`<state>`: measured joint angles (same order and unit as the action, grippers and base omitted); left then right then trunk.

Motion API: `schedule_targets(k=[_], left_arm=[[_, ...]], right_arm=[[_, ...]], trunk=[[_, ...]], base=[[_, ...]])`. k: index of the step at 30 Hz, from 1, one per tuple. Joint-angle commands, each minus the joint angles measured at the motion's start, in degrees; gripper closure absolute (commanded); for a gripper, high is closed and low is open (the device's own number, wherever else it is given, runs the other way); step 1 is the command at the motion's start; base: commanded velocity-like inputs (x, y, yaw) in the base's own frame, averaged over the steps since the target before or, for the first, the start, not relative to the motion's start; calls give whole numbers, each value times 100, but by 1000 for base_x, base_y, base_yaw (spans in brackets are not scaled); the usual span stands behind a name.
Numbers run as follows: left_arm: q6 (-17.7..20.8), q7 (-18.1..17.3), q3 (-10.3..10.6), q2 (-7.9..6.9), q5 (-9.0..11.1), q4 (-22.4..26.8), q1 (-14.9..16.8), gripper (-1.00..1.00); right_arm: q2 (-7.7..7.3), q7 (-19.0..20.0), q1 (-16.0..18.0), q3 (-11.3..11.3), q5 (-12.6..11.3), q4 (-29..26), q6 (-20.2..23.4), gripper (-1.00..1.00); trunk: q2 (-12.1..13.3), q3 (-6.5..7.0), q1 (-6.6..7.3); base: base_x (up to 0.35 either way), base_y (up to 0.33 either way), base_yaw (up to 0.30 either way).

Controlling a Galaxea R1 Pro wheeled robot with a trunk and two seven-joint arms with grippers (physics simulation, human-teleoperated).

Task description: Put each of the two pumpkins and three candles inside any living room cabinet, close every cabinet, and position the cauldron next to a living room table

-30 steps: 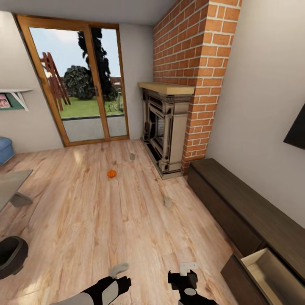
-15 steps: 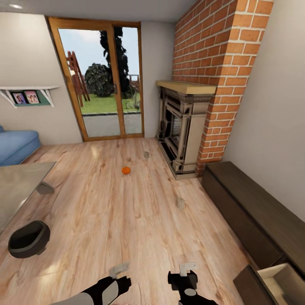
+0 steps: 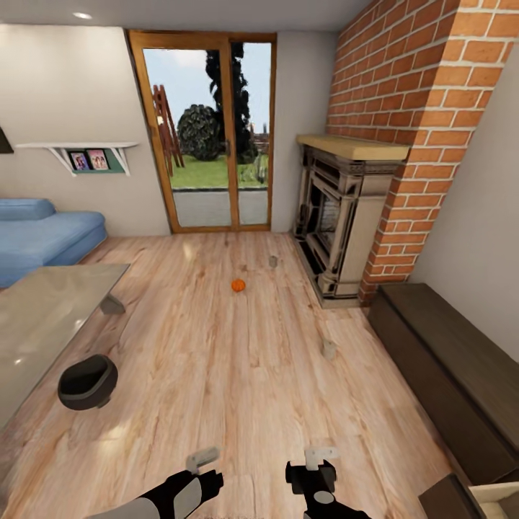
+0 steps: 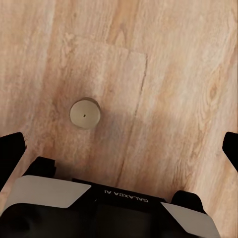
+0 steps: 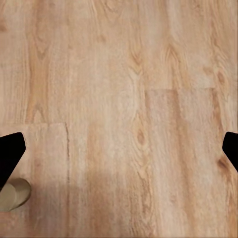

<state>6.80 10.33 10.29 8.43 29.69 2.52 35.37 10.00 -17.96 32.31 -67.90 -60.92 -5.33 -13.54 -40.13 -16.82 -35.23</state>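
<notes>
Pumpkin (image 3: 238, 285) sits mid-floor near the glass doors; one candle (image 3: 273, 262) just beyond it toward the fireplace, another (image 3: 329, 349) near the cabinet (image 3: 447, 375). A third candle (image 4: 85, 113) lies on the planks under the left gripper (image 4: 124, 148). View has swung left since a second ago: cauldron (image 3: 87, 382) and table (image 3: 43, 317) now show, open drawer nearly gone. Likely turning to collect. Both grippers' jaws spread, empty; right gripper (image 5: 119, 148) above floor.

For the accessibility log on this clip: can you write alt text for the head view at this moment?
A living room with a wood plank floor holds one orange pumpkin and two candles lying apart near the fireplace. A dark cauldron sits beside the glass-topped table, and the dark-brown cabinet runs along the right wall. Both grippers, left and right, hang empty.
</notes>
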Motion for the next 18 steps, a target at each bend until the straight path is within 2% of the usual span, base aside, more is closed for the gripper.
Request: schedule_targets(k=[1,9,13,18], left_arm=[[32,31,50,1,46,12,2,-100],[32,31,47,1,46,12,0,-100],[32,31,47,1,46,12,2,-100],[32,27,46,1,46,13,0,-100]], right_arm=[[0,-24,3,-48,-52,-3,-18,-100],[0,-24,3,-48,-52,-3,-18,-100],[0,-24,1,-48,-52,-3,-18,-100],[0,-24,0,-48,-52,-3,-18,-100]], trunk=[[35,6,22],[356,108,197],[356,89,197],[356,83,197]], base=[[0,0,256],[0,0,256],[0,0,233],[0,0,68]])
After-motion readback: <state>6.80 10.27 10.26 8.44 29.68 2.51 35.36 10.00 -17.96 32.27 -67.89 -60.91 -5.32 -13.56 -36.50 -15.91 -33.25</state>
